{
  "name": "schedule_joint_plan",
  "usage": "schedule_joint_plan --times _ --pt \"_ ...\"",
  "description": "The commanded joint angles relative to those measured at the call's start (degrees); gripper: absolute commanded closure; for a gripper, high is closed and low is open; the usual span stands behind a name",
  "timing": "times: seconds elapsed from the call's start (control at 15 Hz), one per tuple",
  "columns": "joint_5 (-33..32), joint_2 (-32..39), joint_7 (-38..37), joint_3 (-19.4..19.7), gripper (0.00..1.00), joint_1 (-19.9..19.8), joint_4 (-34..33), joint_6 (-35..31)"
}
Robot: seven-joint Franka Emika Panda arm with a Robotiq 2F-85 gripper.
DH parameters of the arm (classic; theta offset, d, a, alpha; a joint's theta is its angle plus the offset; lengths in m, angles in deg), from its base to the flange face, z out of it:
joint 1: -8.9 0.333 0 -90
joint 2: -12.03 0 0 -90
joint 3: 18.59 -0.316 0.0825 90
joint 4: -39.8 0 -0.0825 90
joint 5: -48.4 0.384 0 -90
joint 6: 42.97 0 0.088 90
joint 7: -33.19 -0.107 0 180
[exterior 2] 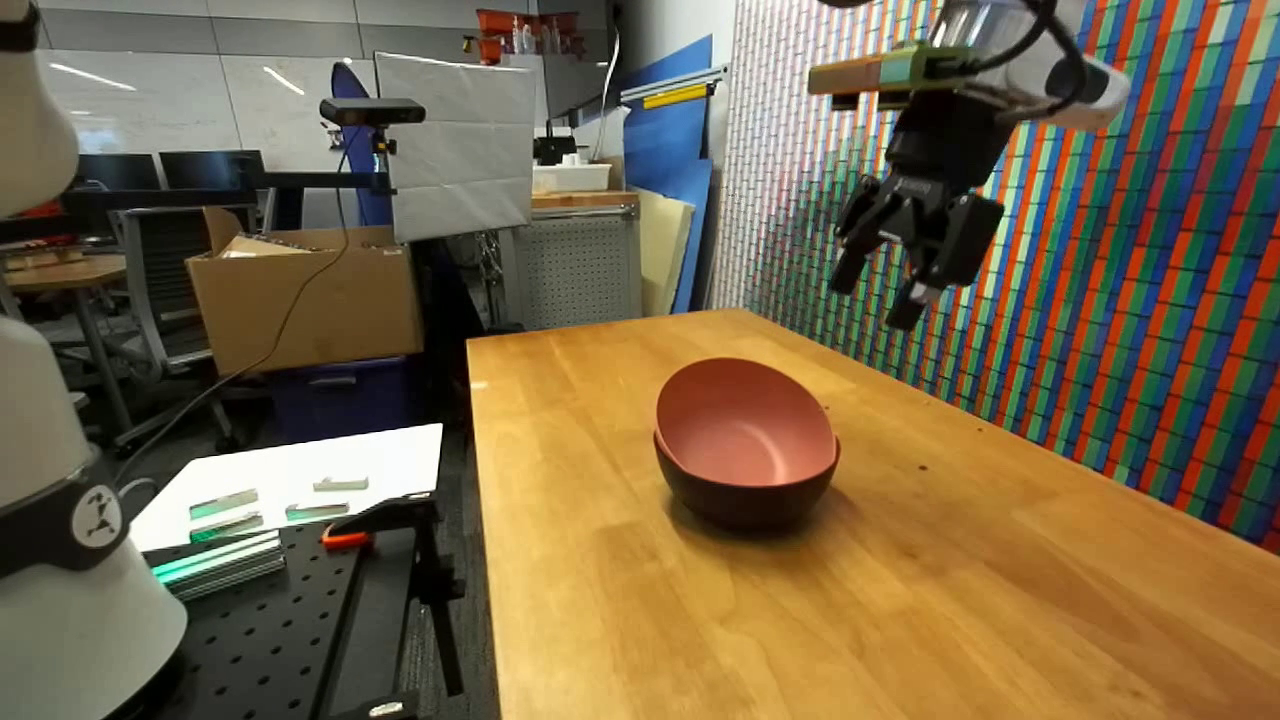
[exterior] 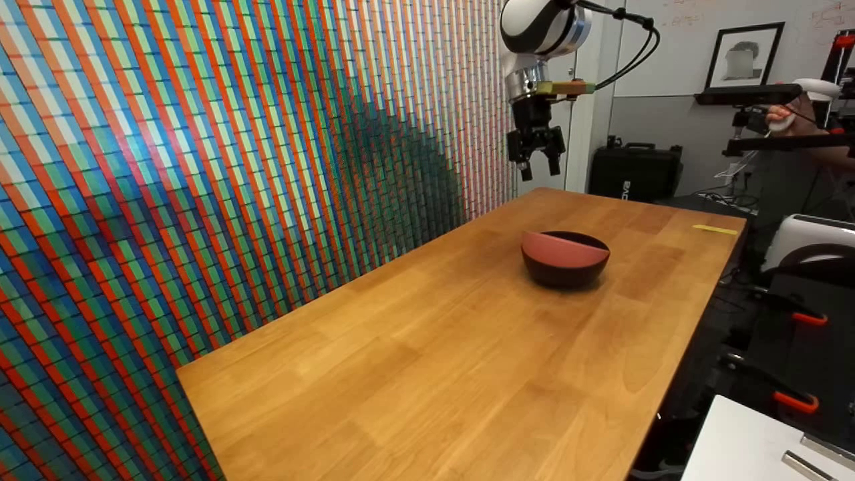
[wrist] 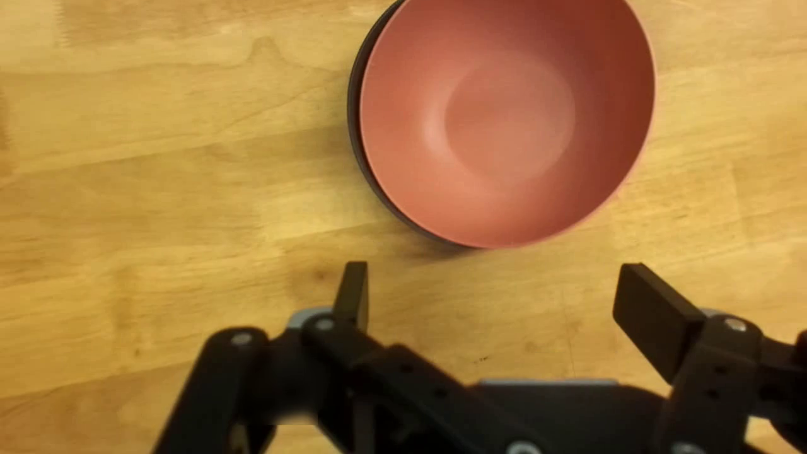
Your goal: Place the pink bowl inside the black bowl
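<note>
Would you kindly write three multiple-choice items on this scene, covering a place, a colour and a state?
1. Where does the pink bowl sit?
A. Inside the black bowl
B. Beside it
C. Beneath it

2. What colour is the strip on the table?
A. Blue
B. Green
C. Yellow

3. The gripper is:
A. Shut
B. Open
C. Holding a bowl

1 A: tilted, its lower part lies within the black rim.
2 C: an exterior view shows it.
3 B: its jaws stand apart in the wrist view.

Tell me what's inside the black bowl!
The pink bowl sits inside the black bowl, tilted, with a side sticking up. It hides the black bowl's bottom, so I can't see whether anything lies underneath.
</note>
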Motion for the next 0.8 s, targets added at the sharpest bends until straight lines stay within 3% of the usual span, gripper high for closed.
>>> schedule_joint_plan --times 0.0,0.73 --pt "-2.6 -6.2 1.0 1.0 0.00 -0.1 1.4 -0.2" --pt "-9.2 -14.5 8.4 1.9 0.00 -1.1 3.9 5.6"
